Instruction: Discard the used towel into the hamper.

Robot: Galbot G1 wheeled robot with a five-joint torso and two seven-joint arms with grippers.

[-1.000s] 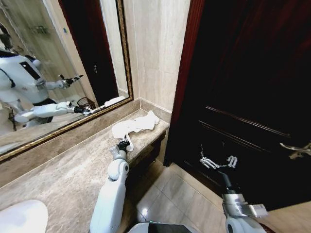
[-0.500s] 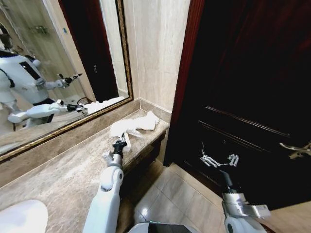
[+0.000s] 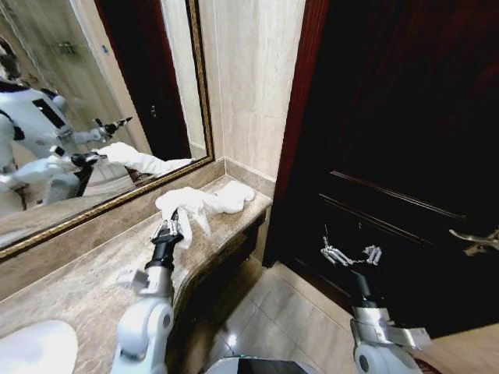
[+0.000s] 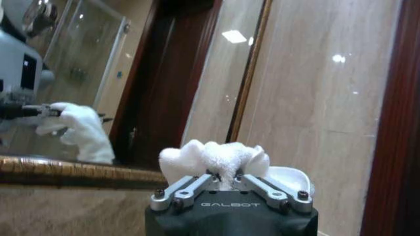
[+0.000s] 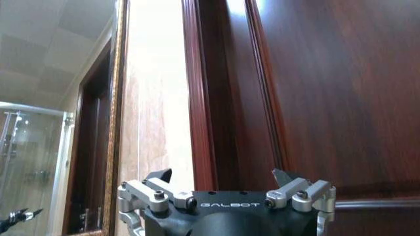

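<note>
Left gripper (image 3: 172, 227) clamped on white towel (image 3: 187, 204), bunched ahead of it over marble counter (image 3: 86, 280). Lift clear before carrying. Right gripper (image 3: 351, 256) spread, idle by door (image 3: 405, 140).

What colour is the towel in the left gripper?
White, clearest in the left wrist view: towel bunched in the left gripper.

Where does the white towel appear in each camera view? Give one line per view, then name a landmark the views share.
Head view: the towel lies bunched on the stone counter below the mirror, one end pinched in the left claw.
Left wrist view: it bulges just beyond the claw.
Right wrist view: not in it.
Shared landmark: the gold mirror frame.
</note>
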